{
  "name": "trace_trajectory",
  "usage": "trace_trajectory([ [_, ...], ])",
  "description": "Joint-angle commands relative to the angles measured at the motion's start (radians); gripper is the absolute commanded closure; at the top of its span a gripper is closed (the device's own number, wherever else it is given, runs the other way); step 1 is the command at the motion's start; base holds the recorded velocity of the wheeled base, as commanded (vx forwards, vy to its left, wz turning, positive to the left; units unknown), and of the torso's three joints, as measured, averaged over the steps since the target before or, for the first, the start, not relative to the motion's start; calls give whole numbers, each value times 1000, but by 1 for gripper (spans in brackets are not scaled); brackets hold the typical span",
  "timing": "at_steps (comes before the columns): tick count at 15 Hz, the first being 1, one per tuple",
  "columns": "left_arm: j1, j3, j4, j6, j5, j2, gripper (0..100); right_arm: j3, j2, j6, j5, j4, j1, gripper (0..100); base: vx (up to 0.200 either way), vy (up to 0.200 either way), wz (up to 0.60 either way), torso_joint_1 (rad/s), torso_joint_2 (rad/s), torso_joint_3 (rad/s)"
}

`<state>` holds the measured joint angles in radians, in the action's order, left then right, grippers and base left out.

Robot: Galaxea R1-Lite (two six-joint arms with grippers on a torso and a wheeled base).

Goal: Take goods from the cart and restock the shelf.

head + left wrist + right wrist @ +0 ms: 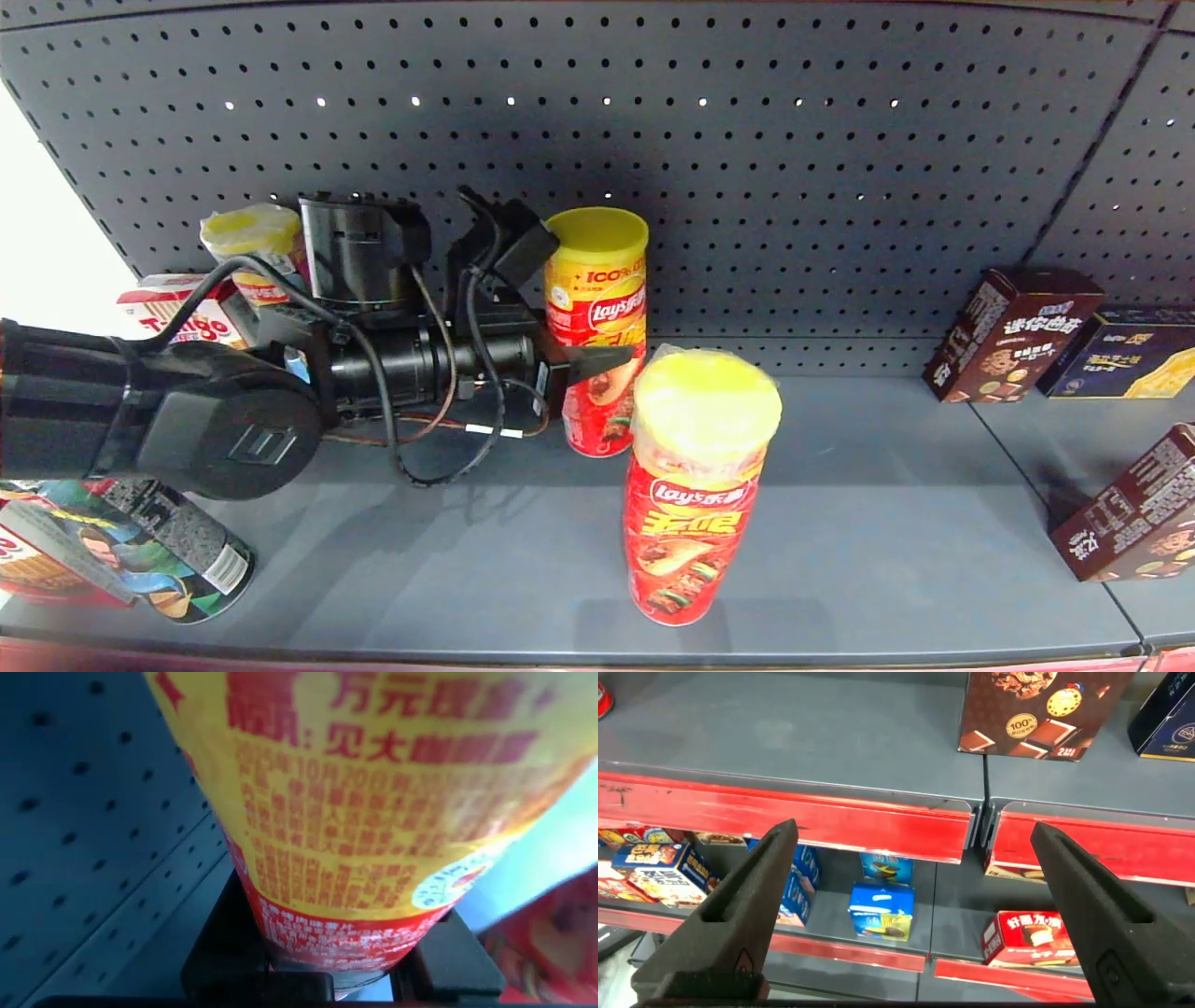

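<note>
Left gripper extends in from left, jaws clamped on lower body of chips can. Can is red and yellow with yellow lid, held upright over shelf, at back, close to pegboard. Second chips can stands just in front, nearer shelf edge, apart from held one. Third can behind arm, back left. Brown boxes well off to right. Right gripper has jaws wide apart, nothing between them, facing red shelf rail.
</note>
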<state>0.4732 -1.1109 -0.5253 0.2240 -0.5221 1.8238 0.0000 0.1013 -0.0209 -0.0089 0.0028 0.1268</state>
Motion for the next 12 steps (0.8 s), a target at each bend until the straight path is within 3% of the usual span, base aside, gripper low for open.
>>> trace_trajectory([
  [1,15,-41,1,1,1,60,100,0,3,-1,0,0,1,0,0,0,0,0,0,0],
  [4,25,-103,-4,1,1,114,100,0,3,-1,0,0,1,0,0,0,0,0,0,0],
  [5,27,-112,-50,1,1,141,100,0,3,-1,0,0,1,0,0,0,0,0,0,0],
  [9,24,-107,-85,1,1,161,100,0,3,-1,0,0,1,0,0,0,0,0,0,0],
  [12,18,-103,-87,51,2,184,100,0,3,-1,0,0,1,0,0,0,0,0,0,0],
])
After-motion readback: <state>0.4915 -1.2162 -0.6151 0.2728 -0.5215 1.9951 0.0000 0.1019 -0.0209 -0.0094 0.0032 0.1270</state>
